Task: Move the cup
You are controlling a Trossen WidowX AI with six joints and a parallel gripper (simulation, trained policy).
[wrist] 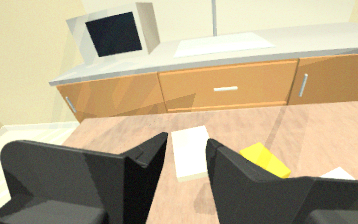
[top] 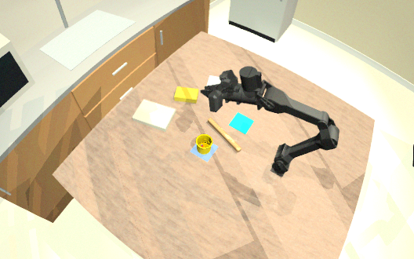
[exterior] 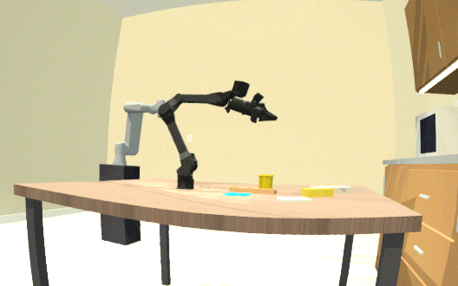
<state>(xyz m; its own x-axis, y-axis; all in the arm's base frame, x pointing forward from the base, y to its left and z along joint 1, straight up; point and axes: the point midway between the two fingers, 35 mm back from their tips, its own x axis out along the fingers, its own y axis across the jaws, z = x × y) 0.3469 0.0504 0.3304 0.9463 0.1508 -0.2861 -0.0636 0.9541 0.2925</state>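
Cup [top: 204,144] [exterior: 265,182] sits below the pincer [top: 208,94] [exterior: 276,118] [wrist: 187,137], well apart

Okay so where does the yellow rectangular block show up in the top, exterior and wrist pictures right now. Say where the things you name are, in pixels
Top: yellow rectangular block [top: 186,95] [exterior: 317,192] [wrist: 265,160] above centre, left of the gripper [top: 208,96] [exterior: 277,118] [wrist: 186,141].
Exterior: right of centre, near the tabletop's right end.
Wrist: lower right of centre, partly behind the right-hand finger.
Shared landmark: the flat off-white slab [top: 154,114] [wrist: 190,154], seen clearly in top and wrist; the brown wooden table [top: 154,188] [exterior: 218,224] [wrist: 125,131] shows in all three.
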